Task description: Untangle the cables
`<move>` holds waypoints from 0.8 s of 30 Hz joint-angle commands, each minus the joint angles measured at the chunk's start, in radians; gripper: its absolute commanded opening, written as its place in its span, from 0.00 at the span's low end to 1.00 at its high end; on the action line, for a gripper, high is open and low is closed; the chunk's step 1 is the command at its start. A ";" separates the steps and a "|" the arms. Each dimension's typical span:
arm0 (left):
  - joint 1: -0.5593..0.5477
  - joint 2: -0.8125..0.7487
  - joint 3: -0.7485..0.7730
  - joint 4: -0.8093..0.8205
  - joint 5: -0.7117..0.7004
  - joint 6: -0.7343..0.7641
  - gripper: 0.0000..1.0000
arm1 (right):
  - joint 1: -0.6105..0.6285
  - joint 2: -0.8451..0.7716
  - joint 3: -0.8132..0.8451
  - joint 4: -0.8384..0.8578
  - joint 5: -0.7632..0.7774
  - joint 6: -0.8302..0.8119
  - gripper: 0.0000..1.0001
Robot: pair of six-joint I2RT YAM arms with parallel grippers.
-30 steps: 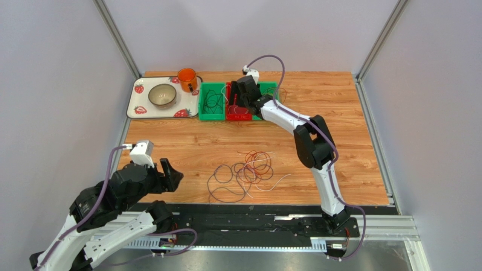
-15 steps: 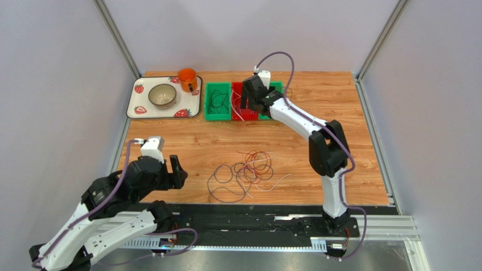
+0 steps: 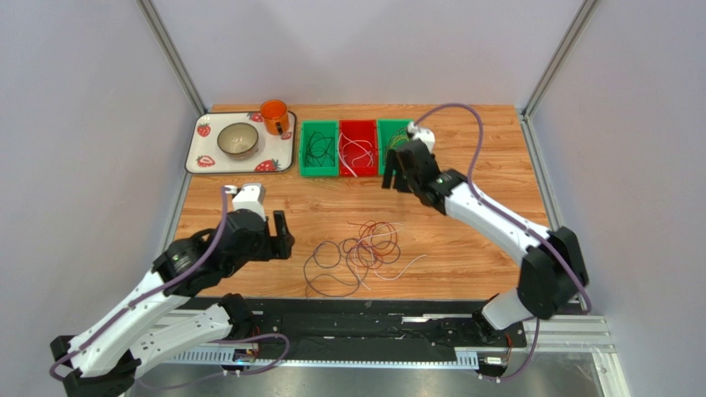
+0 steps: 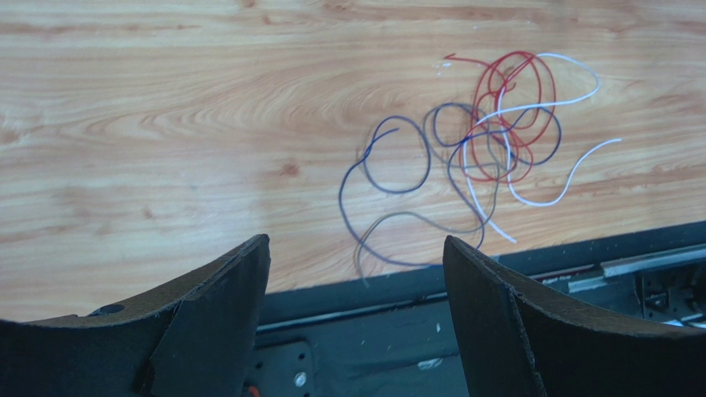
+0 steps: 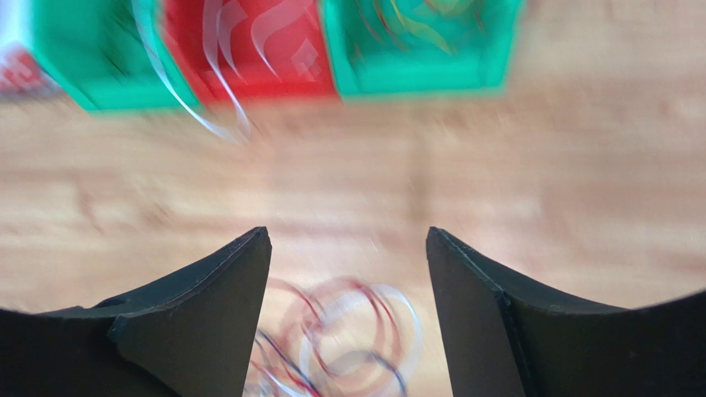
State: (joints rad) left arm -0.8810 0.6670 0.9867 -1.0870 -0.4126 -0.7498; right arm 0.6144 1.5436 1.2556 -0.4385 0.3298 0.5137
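A loose tangle of thin cables [image 3: 358, 255], red, white and dark purple, lies on the wooden table near the front edge. It shows sharply in the left wrist view [image 4: 489, 141] and blurred in the right wrist view [image 5: 348, 347]. My left gripper [image 3: 283, 236] is open and empty, above the table to the left of the tangle. My right gripper [image 3: 396, 175] is open and empty, in front of the bins and apart from the tangle. Both grippers show open jaws in their wrist views [image 4: 355, 248] [image 5: 348, 240].
Three bins stand in a row at the back: a green one [image 3: 318, 169] with dark wires, a red one [image 3: 357, 126] with white wires, a green one [image 3: 384, 153]. A strawberry tray [image 3: 199, 159] holds a bowl [image 3: 238, 139]; an orange mug [image 3: 274, 116] stands beside it. The black rail [image 3: 365, 318] runs along the front edge.
My right gripper has pulled back from over the red bin toward the front right and now sits in front of the bins. My left gripper has moved slightly back and right toward the tangle.
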 commanded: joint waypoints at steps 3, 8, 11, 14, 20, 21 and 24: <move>0.001 0.131 -0.120 0.351 0.066 0.055 0.85 | 0.004 -0.376 -0.392 0.156 -0.054 0.166 0.72; -0.015 0.325 -0.142 0.541 0.185 0.086 0.84 | 0.005 -0.598 -0.599 0.188 -0.032 0.224 0.73; -0.065 0.480 -0.086 0.608 0.176 0.118 0.81 | 0.005 -0.686 -0.669 0.170 -0.014 0.258 0.73; -0.105 0.626 -0.030 0.683 0.133 0.182 0.79 | 0.005 -0.723 -0.735 0.197 0.021 0.279 0.72; -0.105 0.859 0.093 0.740 0.121 0.240 0.73 | 0.007 -0.688 -0.837 0.387 -0.078 0.273 0.73; -0.105 0.874 0.104 0.757 0.110 0.257 0.73 | 0.008 -0.674 -0.835 0.399 -0.090 0.275 0.73; -0.101 0.949 0.128 0.779 0.078 0.283 0.68 | 0.008 -0.622 -0.838 0.420 -0.097 0.281 0.74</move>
State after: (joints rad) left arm -0.9867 1.5639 1.0603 -0.3836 -0.2893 -0.5354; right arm 0.6151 0.8848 0.4175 -0.1612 0.2634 0.7715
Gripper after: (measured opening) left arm 0.706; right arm 0.734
